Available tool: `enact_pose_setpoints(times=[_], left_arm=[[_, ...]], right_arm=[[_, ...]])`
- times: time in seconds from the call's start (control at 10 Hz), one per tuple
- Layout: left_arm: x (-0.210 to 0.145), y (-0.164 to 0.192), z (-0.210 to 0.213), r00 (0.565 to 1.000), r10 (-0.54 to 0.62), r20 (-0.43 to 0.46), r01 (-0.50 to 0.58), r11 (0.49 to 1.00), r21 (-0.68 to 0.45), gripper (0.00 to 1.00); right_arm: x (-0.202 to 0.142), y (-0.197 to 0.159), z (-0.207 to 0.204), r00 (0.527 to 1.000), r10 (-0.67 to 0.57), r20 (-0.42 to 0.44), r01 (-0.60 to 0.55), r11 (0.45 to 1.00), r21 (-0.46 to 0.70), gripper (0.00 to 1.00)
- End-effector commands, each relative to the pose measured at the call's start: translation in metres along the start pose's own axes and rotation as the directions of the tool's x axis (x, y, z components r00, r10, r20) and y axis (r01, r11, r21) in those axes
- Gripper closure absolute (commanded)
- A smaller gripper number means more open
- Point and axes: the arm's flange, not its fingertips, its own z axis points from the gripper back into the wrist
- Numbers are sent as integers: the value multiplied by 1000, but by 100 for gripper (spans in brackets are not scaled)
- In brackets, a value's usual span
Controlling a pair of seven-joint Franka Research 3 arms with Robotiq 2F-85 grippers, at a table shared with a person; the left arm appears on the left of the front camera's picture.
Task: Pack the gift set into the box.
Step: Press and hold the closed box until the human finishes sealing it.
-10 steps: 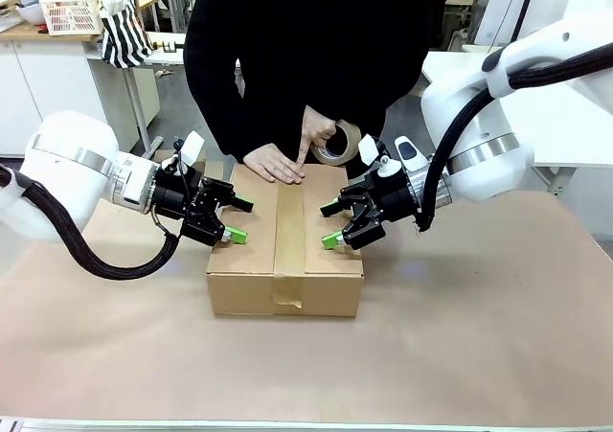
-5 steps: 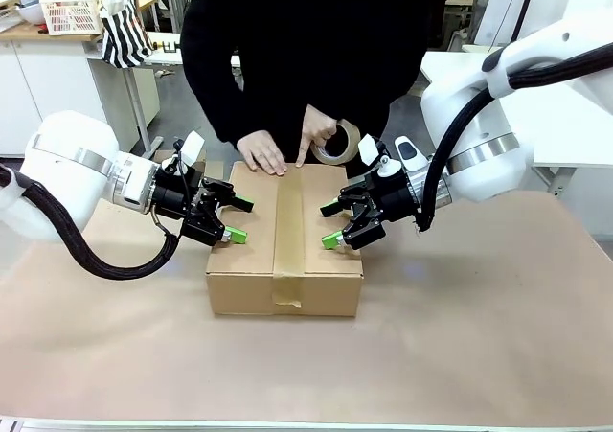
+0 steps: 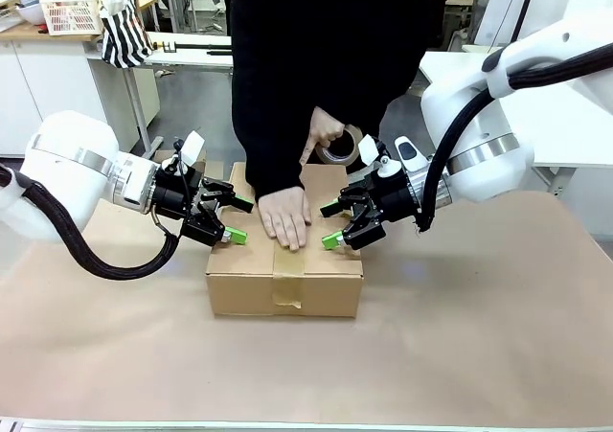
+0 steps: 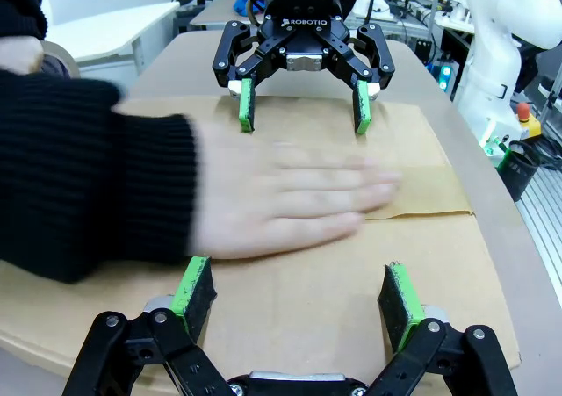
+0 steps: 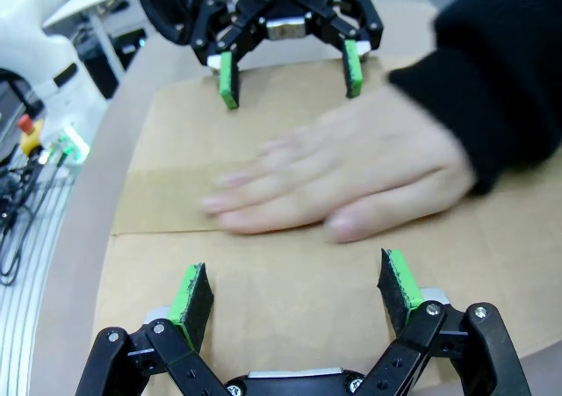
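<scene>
Robotics lab, white worktables (image 3: 565,116), cabinets (image 3: 48,78)

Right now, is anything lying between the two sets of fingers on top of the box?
Yes. The person's hand lies flat on the taped seam of the closed box, between the open left gripper and the open right gripper.

The box (image 3: 249,269) is plain brown corrugated card, with a strip of slightly darker tan tape (image 3: 287,284) down its middle. The table (image 3: 460,355) is covered in pale brown paper. Both tools, left (image 3: 233,218) and right (image 3: 331,223), are black with bright green pads on white arms. The person's sleeve (image 3: 273,87) is black knit. At the far left stands a black-and-white striped bag (image 3: 123,30) beside a white slatted basket (image 3: 71,12).
</scene>
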Motion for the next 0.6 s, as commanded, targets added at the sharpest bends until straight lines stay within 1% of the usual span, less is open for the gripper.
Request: enact_pose_setpoints(times=[0.0, 0.5], left_arm=[[-1, -1, 0, 1000, -10, 0, 10, 1000, -1, 0], [-1, -1, 0, 1000, -10, 0, 10, 1000, -1, 0]], right_arm=[[-3, 1, -1, 1000, -14, 5, 14, 1000, -8, 0], [-3, 1, -1, 1000, -14, 5, 14, 1000, -8, 0]])
